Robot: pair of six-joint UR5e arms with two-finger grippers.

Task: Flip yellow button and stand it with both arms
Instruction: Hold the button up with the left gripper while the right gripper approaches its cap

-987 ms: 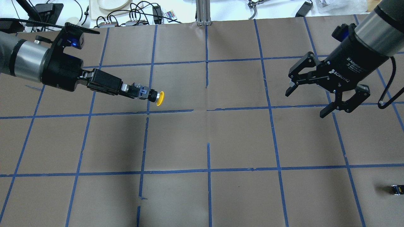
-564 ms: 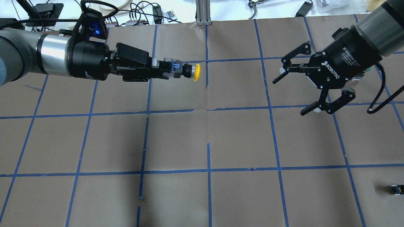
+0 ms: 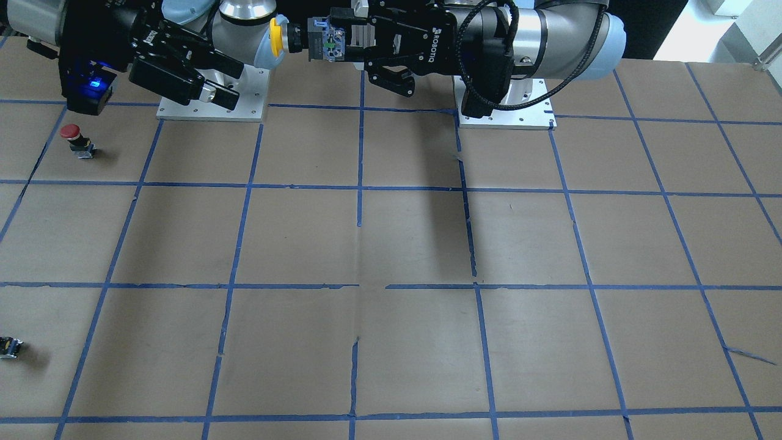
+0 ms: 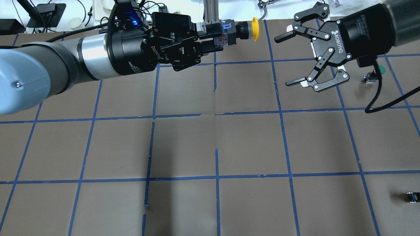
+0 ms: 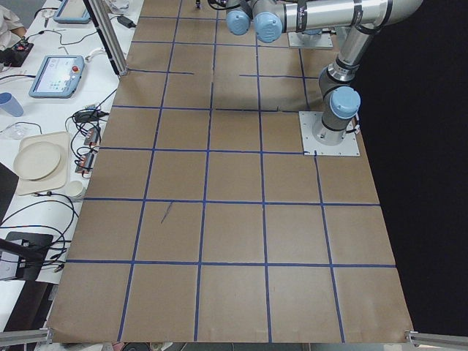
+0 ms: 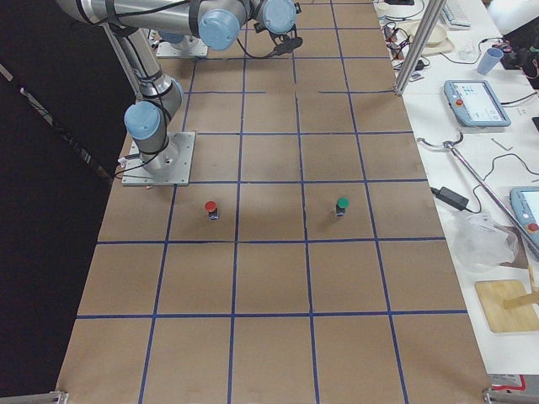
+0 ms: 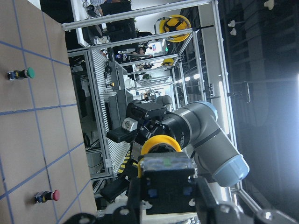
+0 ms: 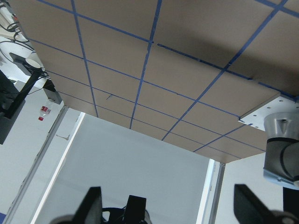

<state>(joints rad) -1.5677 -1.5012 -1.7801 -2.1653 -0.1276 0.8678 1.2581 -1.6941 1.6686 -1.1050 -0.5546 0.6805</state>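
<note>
My left gripper [image 4: 213,36] is shut on the black-and-grey body of the yellow button [image 4: 255,29] and holds it level, high above the table, with the cap pointing at my right gripper. The yellow button [image 3: 278,35] also shows in the front-facing view, with the left gripper [image 3: 360,43] to its right. My right gripper [image 4: 284,61] is open and empty, its jaws spread wide just beyond the cap, not touching it. In the left wrist view the yellow button [image 7: 159,144] sits between my fingers, with the right arm behind it.
A red-capped button [image 3: 73,137] stands on the brown gridded table near the right arm's base. A green-capped button [image 4: 377,70] stands under the right arm. The small black part [image 4: 411,196] at the top view's right edge is the red-capped button's body.
My left arm has lifted the yellow button and carried it toward the far edge and rightwards, to the right gripper. The right gripper has turned and moved farther back, staying open.
</note>
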